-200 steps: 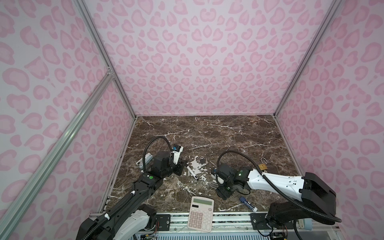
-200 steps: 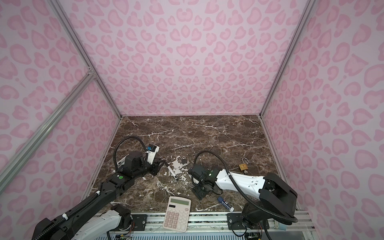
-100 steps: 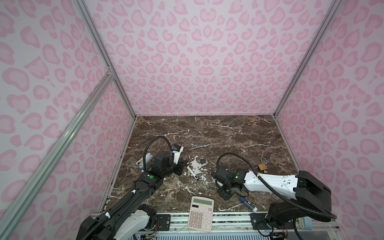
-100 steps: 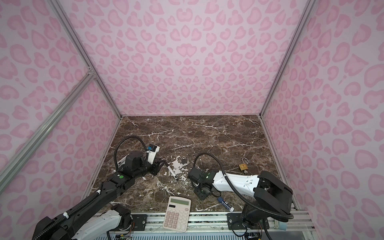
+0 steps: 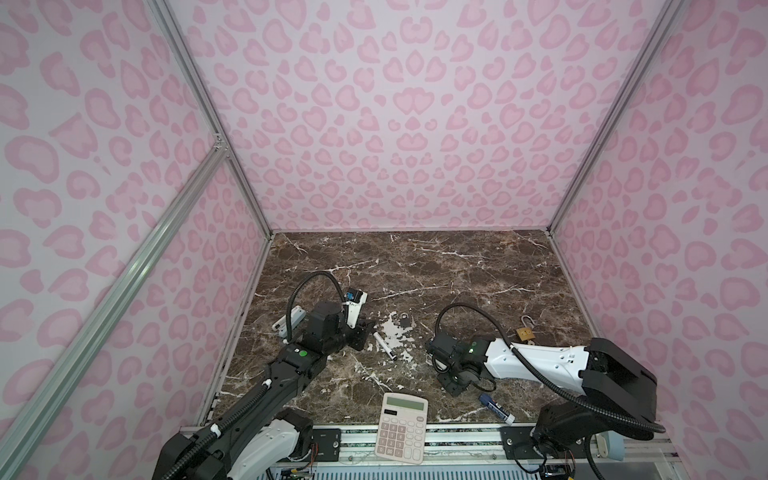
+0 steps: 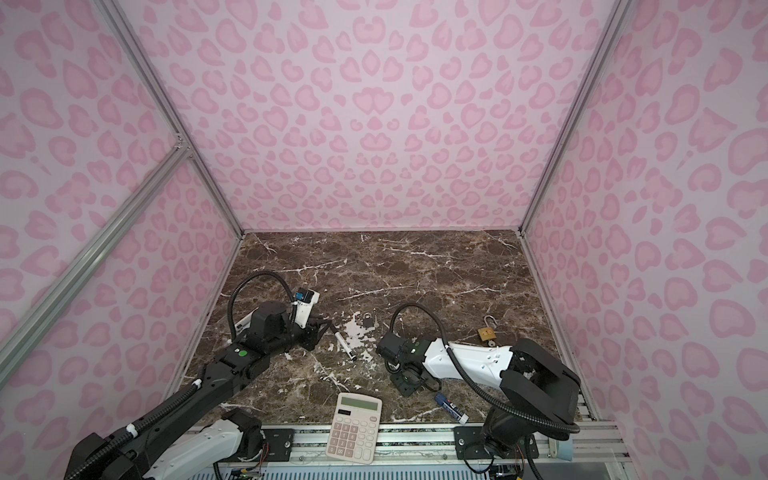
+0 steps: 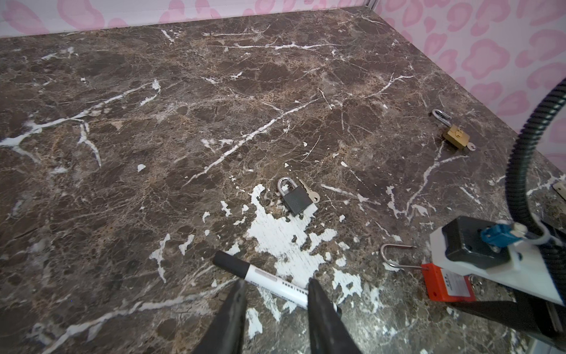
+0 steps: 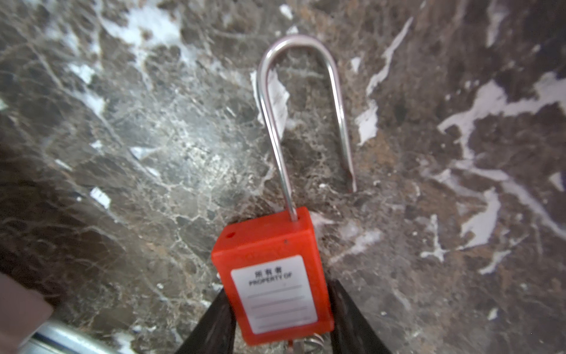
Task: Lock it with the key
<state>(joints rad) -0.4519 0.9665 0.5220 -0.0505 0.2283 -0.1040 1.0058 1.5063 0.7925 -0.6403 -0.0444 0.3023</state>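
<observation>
Red padlock [image 8: 272, 275]: lies flat on the marble table [image 5: 457, 266], toward the front and right of centre. Its white label faces up. In both top views the right arm hides it.
Shackle [image 8: 269, 107]: long, silver and unlocked. One leg sits in the red body; the free end rests on the table, clear of the body.
Metal ring [image 8: 309, 343]: shows at the bottom end of the red body, between the fingers. It is blurred, and the key itself cannot be made out.
Right gripper [image 8: 278, 291]: its two black fingers [image 8: 343, 306] have closed onto the sides of the red body near its lower end, and appear to touch both sides.
Left gripper [image 7: 276, 283]: partly open and holding nothing. Its fingertips hover above a white marker [image 7: 266, 280] that lies on the table.
Black padlock [image 7: 296, 199]: near the middle of the table, shackle closed, with a small silver key [image 7: 311, 194] just beside it.
Brass padlock [image 7: 455, 138]: farther right, well apart from the red one, shackle swung open.
Calculator [image 5: 401, 428]: at the front edge, partly overhanging the rail.
Blue and white tube [image 5: 496, 409]: at the front, near the right arm.
</observation>
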